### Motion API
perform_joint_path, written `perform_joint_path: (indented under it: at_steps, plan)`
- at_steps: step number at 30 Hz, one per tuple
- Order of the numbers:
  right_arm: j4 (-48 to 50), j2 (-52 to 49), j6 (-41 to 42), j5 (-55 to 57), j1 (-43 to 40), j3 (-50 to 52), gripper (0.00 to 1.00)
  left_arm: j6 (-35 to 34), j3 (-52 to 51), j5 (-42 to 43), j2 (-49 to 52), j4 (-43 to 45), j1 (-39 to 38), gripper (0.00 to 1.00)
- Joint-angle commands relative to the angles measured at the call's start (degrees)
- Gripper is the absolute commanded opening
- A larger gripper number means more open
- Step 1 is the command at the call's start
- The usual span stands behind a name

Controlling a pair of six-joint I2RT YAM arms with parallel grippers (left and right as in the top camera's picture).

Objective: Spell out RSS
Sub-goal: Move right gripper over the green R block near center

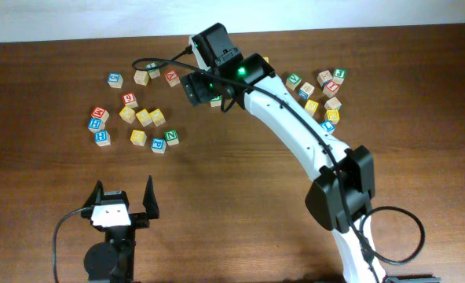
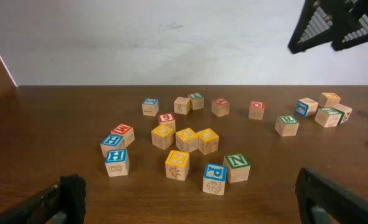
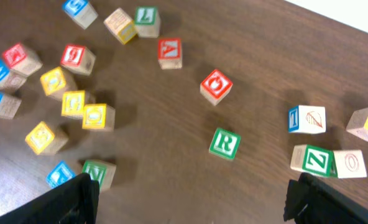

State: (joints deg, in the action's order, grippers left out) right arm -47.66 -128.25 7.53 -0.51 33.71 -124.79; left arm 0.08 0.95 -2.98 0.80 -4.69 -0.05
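Over the green R cube (image 3: 224, 143), the right tool (image 3: 193, 199) hovers with fingers apart, apparently lining up the first pick

On the table (image 1: 44, 196) lay a left bunch (image 1: 129, 99) of cubes and a right bunch (image 1: 331, 88), well apart. The R cube (image 3: 224, 143) lay between them. The C cube (image 3: 216, 86) lay near it, a bit behind and to the left. In the left bunch, a row of three cubes (image 1: 144, 118) sat side by side. The N cube (image 2: 236, 167) lay in front of that row, with the P cube (image 2: 214, 178) just beside it on its left. The H cube (image 2: 116, 162) lay off to their left.
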Motion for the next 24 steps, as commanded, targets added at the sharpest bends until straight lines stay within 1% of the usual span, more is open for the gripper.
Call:
perform_joint_path:
  at_steps: [1,3,4,6,8,12,15,18,21,22,24]
  plan:
    - [1.3,-5.6,2.4,1.7,-0.5,-0.8,0.9,0.9,-0.5,0.6,-0.4,0.1,-0.3,0.99]
    - [2.4,-8.4,2.7,1.7,-0.5,-0.8,0.9,0.8,-0.5,0.6,-0.4,0.1,-0.3,0.99]
    - [2.9,-9.4,3.9,2.8,-0.5,-0.8,0.91,0.8,-0.5,0.6,-0.4,0.1,-0.3,0.99]
    - [3.8,-10.7,6.4,4.5,-0.7,-0.8,0.91,0.9,-0.5,0.6,-0.4,0.1,-0.3,0.99]
    - [5.1,-11.5,6.5,4.1,-1.1,-0.7,0.91,0.8,-0.5,0.6,-0.4,0.1,-0.3,0.99]
    - [7.0,-12.9,7.1,4.5,-1.1,-0.6,0.86,0.9,-0.5,0.6,-0.4,0.1,-0.3,0.99]
    - [8.0,-14.3,10.4,7.4,-1.1,-0.6,0.86,0.9,-0.5,0.6,-0.4,0.1,-0.3,0.99]
    - [9.0,-15.7,10.6,7.3,-1.1,-0.5,0.86,0.8,-0.5,0.6,-0.4,0.1,-0.3,0.99]
    - [9.5,-16.5,10.6,7.3,-1.2,-0.3,0.83,0.9,-0.5,0.6,-0.4,0.1,-0.3,0.99]
    - [9.6,-16.6,10.6,7.5,-1.2,-0.3,0.79,0.9,-0.5,0.6,-0.4,0.1,-0.3,0.99]
    - [9.9,-16.9,10.6,7.5,-1.2,-0.3,0.75,0.8,-0.5,0.6,-0.4,0.1,-0.3,0.99]
